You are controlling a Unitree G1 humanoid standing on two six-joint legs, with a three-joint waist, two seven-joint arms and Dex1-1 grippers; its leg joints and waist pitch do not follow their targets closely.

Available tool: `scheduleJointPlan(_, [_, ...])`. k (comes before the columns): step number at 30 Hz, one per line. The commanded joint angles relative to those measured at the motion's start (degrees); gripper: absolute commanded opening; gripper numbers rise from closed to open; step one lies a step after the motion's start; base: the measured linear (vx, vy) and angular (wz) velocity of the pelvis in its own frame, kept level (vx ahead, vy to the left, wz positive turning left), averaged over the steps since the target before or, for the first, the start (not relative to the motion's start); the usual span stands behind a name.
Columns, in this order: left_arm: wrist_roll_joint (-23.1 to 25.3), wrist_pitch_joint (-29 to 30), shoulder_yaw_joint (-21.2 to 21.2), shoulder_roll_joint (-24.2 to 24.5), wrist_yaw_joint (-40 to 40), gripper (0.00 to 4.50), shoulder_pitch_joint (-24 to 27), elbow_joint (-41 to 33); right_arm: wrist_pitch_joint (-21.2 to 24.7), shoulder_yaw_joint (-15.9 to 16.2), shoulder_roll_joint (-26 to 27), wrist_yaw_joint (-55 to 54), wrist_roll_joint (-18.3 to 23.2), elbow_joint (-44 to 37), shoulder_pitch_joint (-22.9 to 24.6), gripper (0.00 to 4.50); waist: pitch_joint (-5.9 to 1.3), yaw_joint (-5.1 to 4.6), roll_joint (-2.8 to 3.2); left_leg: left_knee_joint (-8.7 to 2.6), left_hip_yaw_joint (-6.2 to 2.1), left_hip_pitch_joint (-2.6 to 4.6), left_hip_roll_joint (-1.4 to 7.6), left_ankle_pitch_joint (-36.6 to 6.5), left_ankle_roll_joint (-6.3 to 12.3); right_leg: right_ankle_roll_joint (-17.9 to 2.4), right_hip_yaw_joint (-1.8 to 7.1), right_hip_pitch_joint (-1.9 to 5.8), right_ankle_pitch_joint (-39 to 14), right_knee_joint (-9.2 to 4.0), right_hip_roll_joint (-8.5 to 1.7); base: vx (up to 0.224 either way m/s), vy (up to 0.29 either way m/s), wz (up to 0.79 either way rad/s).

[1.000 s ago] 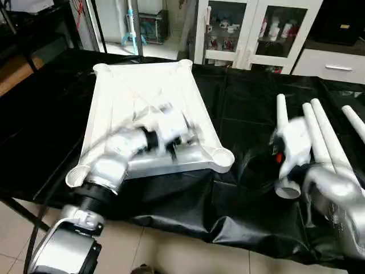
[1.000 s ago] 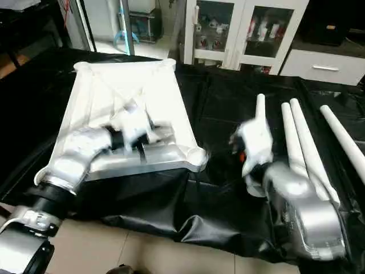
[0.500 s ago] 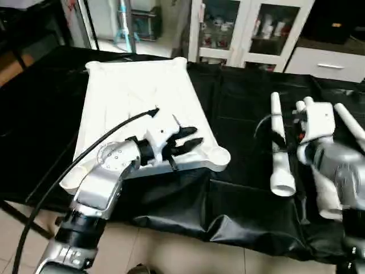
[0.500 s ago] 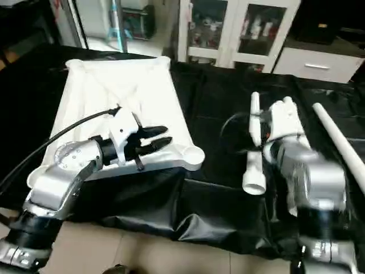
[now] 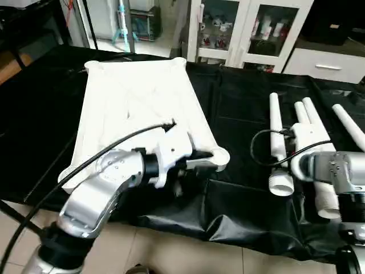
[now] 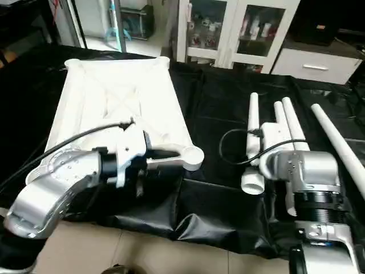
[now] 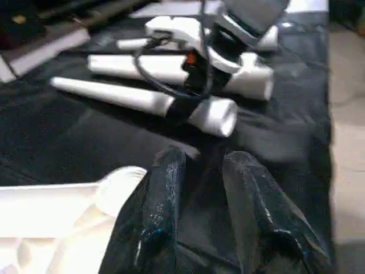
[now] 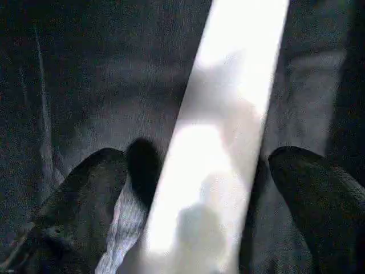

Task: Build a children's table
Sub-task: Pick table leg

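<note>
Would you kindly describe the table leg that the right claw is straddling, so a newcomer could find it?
Start from the black-covered table; right of the white tabletop lie four white legs. The one meant is the leftmost leg, nearest the tabletop. It alone lies between the open right claw and shows its open end toward the table's front edge.

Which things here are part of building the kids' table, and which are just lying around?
For the job:
- white table top, underside up
- four white legs on the black sheet

Just about:
- glass-door cabinet
- white drawer unit
- blue stand on the floor behind
</note>
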Motion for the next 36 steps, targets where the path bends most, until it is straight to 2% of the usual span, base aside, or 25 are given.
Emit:
scheduleJointPlan(1, [-0.72, 1.61, -0.59, 0.69, -0.47, 1.51, 0.23, -1.88, 0.61, -0.84, -0.21, -0.10, -0.04, 0.83, -0.85, 4.09, -3.84, 0.10, -1.03, -3.76, -0.95, 1.37, 2.68, -2.21, -0.83, -12.31, 2.10, 2.27, 1.83, -3.85, -2.85, 0.000, 0.000, 0.00])
scheduleJointPlan(2, [-0.91, 2.09, -0.62, 1.41, -0.39, 1.51, 0.17, -2.33, 0.86, -0.93, -0.23, -0.01, 0.04, 1.32, -1.28, 3.89, -3.87, 0.07, -1.16, -3.74, -0.89, 1.34, 2.63, -1.98, -0.87, -12.21, 2.09, 2.27, 2.28, -3.81, -2.75, 0.000, 0.000, 0.00])
scheduleJointPlan(5, [-0.82, 2.15, -0.45, 2.29, -0.51, 1.51, 0.20, -2.32, 1.43, -1.28, -0.07, 0.11, 0.32, 1.48, -1.59, 3.69, -3.90, 0.19, -0.98, -3.71, -0.87, 1.45, 2.56, -2.00, -1.09, -11.84, 2.12, 2.24, 2.44, -3.82, -2.70, 0.000, 0.000, 0.00])
scheduleJointPlan(8, [-0.32, 2.56, -0.80, 3.26, -0.29, 1.51, 0.24, -2.24, 1.71, -1.95, 0.14, 0.28, 0.49, 1.91, -1.24, 3.31, -3.91, 0.15, -1.06, -3.71, -0.87, 1.37, 2.51, -1.80, -1.27, -11.70, 2.12, 2.28, 3.06, -3.77, -2.69, 0.000, 0.000, 0.00])
scheduleJointPlan(16, [-0.71, 2.78, -1.24, 3.55, 0.19, 1.51, -0.21, -1.94, 1.19, -3.18, 0.21, -0.12, 0.38, 2.54, -0.77, 2.79, -4.01, 0.21, -1.14, -3.66, -0.84, 1.39, 2.49, -1.60, -1.38, -11.84, 2.11, 2.35, 3.33, -3.70, -2.71, 0.000, 0.000, 0.00])
scheduleJointPlan(17, [-0.63, 2.69, -1.22, 3.50, 0.53, 1.51, -0.26, -1.93, 1.16, -3.54, 0.30, -0.22, 0.40, 2.61, -0.79, 2.52, -4.00, 0.21, -1.11, -3.66, -0.85, 1.40, 2.50, -1.50, -1.31, -11.84, 2.08, 2.32, 3.32, -3.70, -2.70, 0.000, 0.000, 0.00])
scheduleJointPlan(18, [-0.57, 2.66, -1.28, 3.48, 0.67, 1.51, -0.33, -1.82, 0.97, -3.40, 0.25, -0.40, 0.08, 2.39, -0.51, 2.52, -4.03, 0.16, -1.07, -3.63, -0.85, 1.39, 2.48, -1.38, -1.29, -11.85, 2.08, 2.33, 3.44, -3.67, -2.68, 0.000, 0.000, 0.00])
scheduleJointPlan(20, [-0.61, 2.59, -1.38, 3.57, 0.75, 1.85, -0.46, -1.66, 0.74, -3.12, 0.20, -0.63, -0.42, 2.08, -0.21, 2.33, -4.04, 0.15, -1.16, -3.58, -0.81, 1.36, 2.46, -1.07, -1.20, -11.90, 2.09, 2.35, 3.82, -3.68, -2.66, 0.000, 0.000, 0.00])
scheduleJointPlan(23, [-1.80, 3.68, -0.84, 3.21, 0.80, 1.88, -0.94, -1.43, 1.51, -4.94, 1.05, -1.39, 0.07, 1.08, 0.43, 2.13, -4.03, 0.16, -1.30, -3.59, -0.77, 1.36, 2.44, -1.14, -1.11, -11.84, 2.13, 2.33, 3.41, -3.61, -2.68, 0.000, 0.000, 0.00])
scheduleJointPlan(24, [-2.14, 4.03, -0.76, 3.00, 0.80, 2.00, -1.12, -1.32, 1.69, -5.65, 1.35, -1.63, 0.20, 0.86, 0.74, 2.06, -4.08, 0.21, -1.23, -3.59, -0.79, 1.43, 2.48, -1.10, -1.10, -11.85, 2.11, 2.31, 3.45, -3.62, -2.70, 0.000, 0.000, 0.00])
scheduleJointPlan(25, [-2.23, 4.13, -0.75, 2.93, 0.80, 2.27, -1.17, -1.27, 1.73, -5.85, 1.44, -1.70, 0.21, 0.82, 0.83, 1.97, -4.04, 0.27, -1.43, -3.62, -0.80, 1.43, 2.51, -0.92, -1.02, -11.92, 2.09, 2.28, 3.55, -3.58, -2.70, 0.000, 0.000, 0.00])
scheduleJointPlan(27, [-2.29, 4.61, -0.28, 2.31, 1.72, 2.29, -1.50, -0.97, 1.59, -7.10, 1.96, -2.31, 0.33, 0.68, 1.01, 1.95, -4.08, 0.33, -1.05, -3.67, -0.90, 1.51, 2.50, -1.22, -1.46, -11.77, 2.01, 2.22, 3.32, -3.60, -2.68, 0.000, 0.000, 0.00])
scheduleJointPlan(28, [-2.36, 4.75, 0.19, 1.89, 2.43, 2.35, -1.51, -0.92, 1.16, -7.53, 2.17, -2.53, 0.41, 0.36, 1.13, 1.92, -4.05, 0.23, -1.13, -3.70, -0.83, 1.52, 2.51, -1.55, -1.73, -11.71, 2.05, 2.18, 3.32, -3.68, -2.63, 0.000, 0.000, 0.00])
scheduleJointPlan(29, [-3.04, 5.29, 1.99, 0.37, 4.42, 2.52, -1.63, -0.13, 0.28, -8.64, 2.67, -3.27, 0.52, -0.42, 1.11, 1.92, -4.09, 0.30, -0.34, -3.72, -1.00, 1.59, 2.52, -2.49, -2.67, -11.69, 2.02, 2.20, 3.40, -3.56, -2.70, 0.000, 0.000, 0.00])
scheduleJointPlan(31, [-3.51, 5.53, 2.82, -0.30, 5.17, 2.75, -1.73, 0.41, 0.07, -9.06, 2.86, -3.65, 0.55, -0.69, 0.96, 1.91, -4.04, 0.10, -1.06, -3.78, -0.92, 1.54, 2.42, -3.45, -3.25, -11.88, 2.04, 2.36, 3.67, -3.78, -2.57, 0.000, 0.000, 0.00])
scheduleJointPlan(33, [-3.49, 4.22, 6.97, -4.58, 11.44, 2.84, -3.88, 5.63, -3.18, -10.02, 3.10, -3.58, 0.92, -4.49, 1.13, 1.91, -4.02, 0.16, -0.77, -3.76, -0.89, 1.57, 2.43, -4.46, -3.53, -11.66, 2.14, 2.34, 3.41, -3.89, -2.61, 0.000, 0.000, 0.00])
scheduleJointPlan(34, [-3.49, 4.22, 6.97, -4.58, 11.44, 2.98, -3.88, 5.63, -3.18, -10.02, 3.10, -3.58, 0.92, -4.49, 1.13, 1.91, -4.03, 0.31, -0.85, -3.72, -0.85, 1.68, 2.40, -4.87, -3.49, -11.40, 2.17, 2.30, 3.30, -4.07, -2.55, 0.000, 0.000, 0.00])
scheduleJointPlan(35, [-2.60, 2.84, 9.18, -6.96, 15.91, 3.18, -5.86, 8.89, -7.30, -8.64, 2.64, -2.89, 0.13, -7.40, 2.17, 1.91, -4.10, 0.42, -0.77, -3.85, -1.09, 1.51, 2.46, -4.96, -3.17, -10.87, 2.11, 2.53, 2.56, -4.04, -2.74, 0.000, 0.000, 0.00])
scheduleJointPlan(36, [-1.86, 1.93, 11.36, -9.01, 20.10, 3.20, -8.12, 11.68, -12.11, -7.52, 2.67, -1.83, -0.20, -10.67, 3.33, 1.91, -4.04, 0.43, -0.75, -3.82, -1.03, 1.54, 2.57, -5.41, -3.34, -10.57, 2.17, 2.40, 2.47, -4.18, -2.80, 0.000, 0.000, 0.00])
